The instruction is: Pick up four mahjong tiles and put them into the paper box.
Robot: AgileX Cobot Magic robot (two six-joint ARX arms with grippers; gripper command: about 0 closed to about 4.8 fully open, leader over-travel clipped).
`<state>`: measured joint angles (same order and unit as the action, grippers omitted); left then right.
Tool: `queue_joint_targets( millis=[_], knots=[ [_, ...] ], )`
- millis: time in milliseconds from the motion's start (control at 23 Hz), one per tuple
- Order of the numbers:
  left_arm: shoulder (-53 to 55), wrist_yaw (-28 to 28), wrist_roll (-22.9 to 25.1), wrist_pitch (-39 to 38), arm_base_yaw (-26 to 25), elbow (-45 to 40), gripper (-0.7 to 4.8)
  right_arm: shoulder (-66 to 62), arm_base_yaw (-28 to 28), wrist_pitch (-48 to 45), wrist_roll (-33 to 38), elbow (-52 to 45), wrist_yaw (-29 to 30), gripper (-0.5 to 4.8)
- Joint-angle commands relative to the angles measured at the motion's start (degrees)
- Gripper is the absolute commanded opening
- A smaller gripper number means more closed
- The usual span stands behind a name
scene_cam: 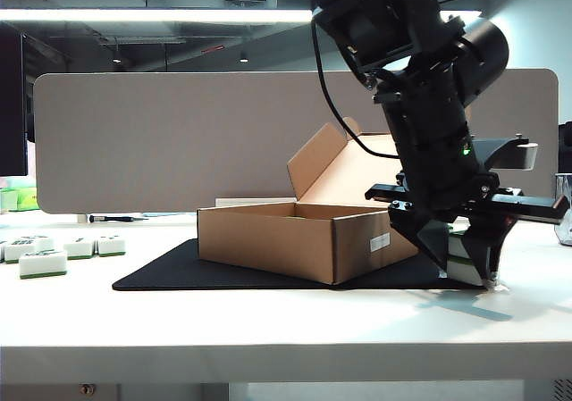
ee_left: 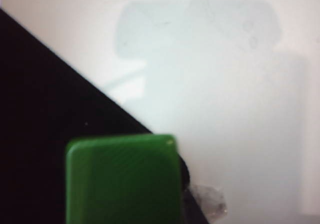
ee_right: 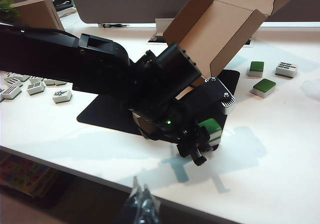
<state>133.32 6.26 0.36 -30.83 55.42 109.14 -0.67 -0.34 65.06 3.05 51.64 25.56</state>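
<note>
The brown paper box (scene_cam: pixel 304 240) stands open on a black mat (scene_cam: pixel 179 271), its lid raised behind it. My left gripper (scene_cam: pixel 466 274) has reached across to the mat's right end, just beside the box. It points down with its fingers shut on two stacked mahjong tiles (scene_cam: pixel 465 251). The upper tile's green face (ee_left: pixel 122 181) fills the near part of the left wrist view. The right wrist view shows the same gripper (ee_right: pixel 207 134) around the green-topped tiles (ee_right: pixel 211 126) in front of the box (ee_right: pixel 220 29). My right gripper (ee_right: pixel 141 196) hangs shut and empty beyond the table's edge.
Several loose tiles (scene_cam: pixel 43 263) lie on the white table at the far left of the exterior view. More tiles (ee_right: pixel 264 87) lie near the box's lid side. A grey partition stands behind the table. A glass stands at the right edge (scene_cam: pixel 565 209).
</note>
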Motion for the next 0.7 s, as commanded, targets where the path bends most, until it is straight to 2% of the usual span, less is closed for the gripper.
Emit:
queue_joint_targets(
  millis=[43, 695],
  knots=[
    [-0.1, 0.3, 0.0, -0.4, -0.1, 0.0, 1.46, 0.7, 0.0, -0.5, -0.1, 0.2, 0.1, -0.01],
    [-2.0, 0.3, 0.0, -1.3, -0.1, 2.1, 1.42, 0.7, 0.0, -0.5, -0.1, 0.2, 0.0, -0.01]
  ],
)
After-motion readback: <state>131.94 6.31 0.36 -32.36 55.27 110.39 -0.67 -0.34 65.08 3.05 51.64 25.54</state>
